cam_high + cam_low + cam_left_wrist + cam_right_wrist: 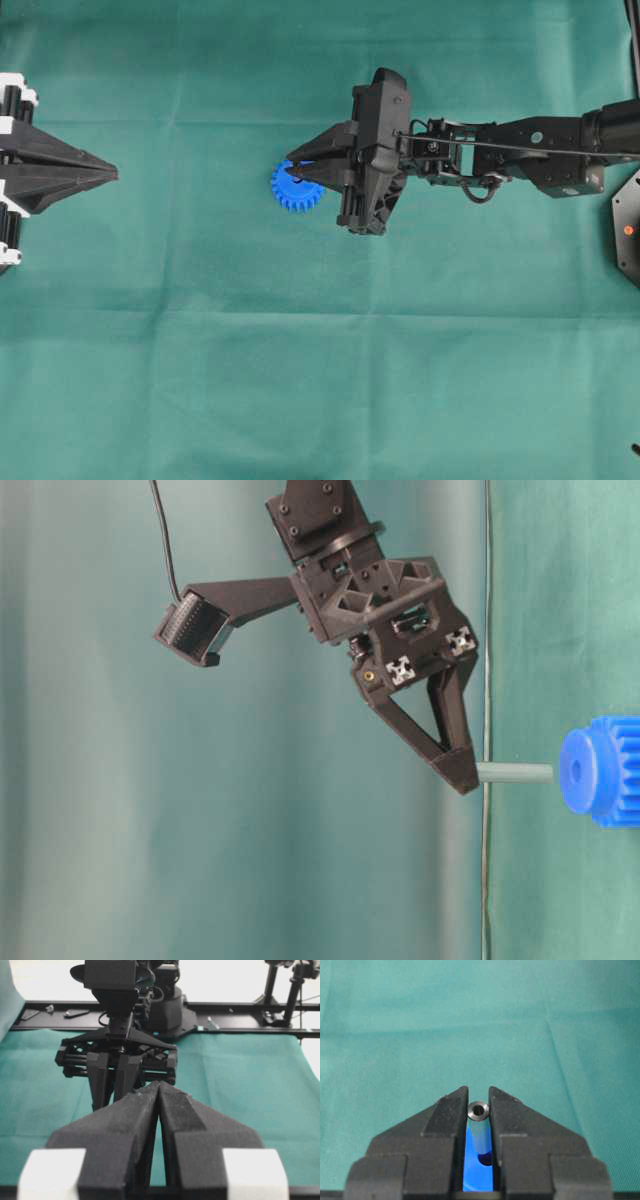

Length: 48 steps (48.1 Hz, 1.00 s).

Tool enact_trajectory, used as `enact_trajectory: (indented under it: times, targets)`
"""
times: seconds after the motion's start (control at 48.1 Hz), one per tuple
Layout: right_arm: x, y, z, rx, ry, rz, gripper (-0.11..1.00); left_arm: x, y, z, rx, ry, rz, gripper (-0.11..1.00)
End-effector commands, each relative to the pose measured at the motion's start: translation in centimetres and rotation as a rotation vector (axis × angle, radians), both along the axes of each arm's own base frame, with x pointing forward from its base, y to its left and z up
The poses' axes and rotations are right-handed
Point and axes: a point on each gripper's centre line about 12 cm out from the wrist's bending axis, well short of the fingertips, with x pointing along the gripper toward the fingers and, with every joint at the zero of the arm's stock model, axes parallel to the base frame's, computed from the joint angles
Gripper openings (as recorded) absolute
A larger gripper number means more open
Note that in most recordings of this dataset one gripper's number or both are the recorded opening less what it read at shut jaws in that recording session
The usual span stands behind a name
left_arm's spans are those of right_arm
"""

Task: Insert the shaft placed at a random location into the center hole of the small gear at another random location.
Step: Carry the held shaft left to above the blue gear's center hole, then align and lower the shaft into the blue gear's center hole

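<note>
The small blue gear (292,192) lies flat on the green cloth near the middle. My right gripper (297,166) hangs right over it, shut on the shaft (515,773), which stands upright. In the table-level view the shaft's lower end stops just short of the gear's hub face (590,772). In the right wrist view the shaft's shiny top end (478,1110) sits between the fingers (447,1115). Its foot hangs at the dark center hole (487,1160) in the blue face (477,1180); it has not entered. My left gripper (113,175) rests shut and empty at the far left (159,1085).
A black mount (628,230) with a red dot sits at the right edge. A black frame rail (240,1007) runs along the table's far side in the left wrist view. The right arm (520,150) stretches in from the right.
</note>
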Motion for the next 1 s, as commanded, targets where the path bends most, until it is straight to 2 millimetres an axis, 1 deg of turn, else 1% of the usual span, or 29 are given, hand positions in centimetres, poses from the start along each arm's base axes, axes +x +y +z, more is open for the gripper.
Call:
enact_trajectory:
  times: [0.0,0.52,0.81,0.873,0.977]
  targets:
    - [0.3,0.0,0.9,-0.018,-0.027,0.008,0.12,0.3,0.0,0.8,0.005,-0.017,-0.001,0.0]
    - [0.8,-0.1,-0.9,-0.022,-0.005,0.009,0.12,0.3,0.0,0.8,0.005,-0.017,-0.001,0.0]
    - [0.7,-0.1,-0.7,-0.023,-0.01,0.008,0.12,0.3,0.0,0.8,0.005,-0.017,-0.001,0.0]
    - [0.7,-0.1,-0.5,-0.025,-0.014,0.007,0.12,0.3,0.0,0.8,0.003,-0.017,-0.001,0.0]
    - [0.7,-0.2,0.5,-0.034,-0.033,0.009,0.12,0.3,0.0,0.8,0.003,-0.017,-0.001,0.0]
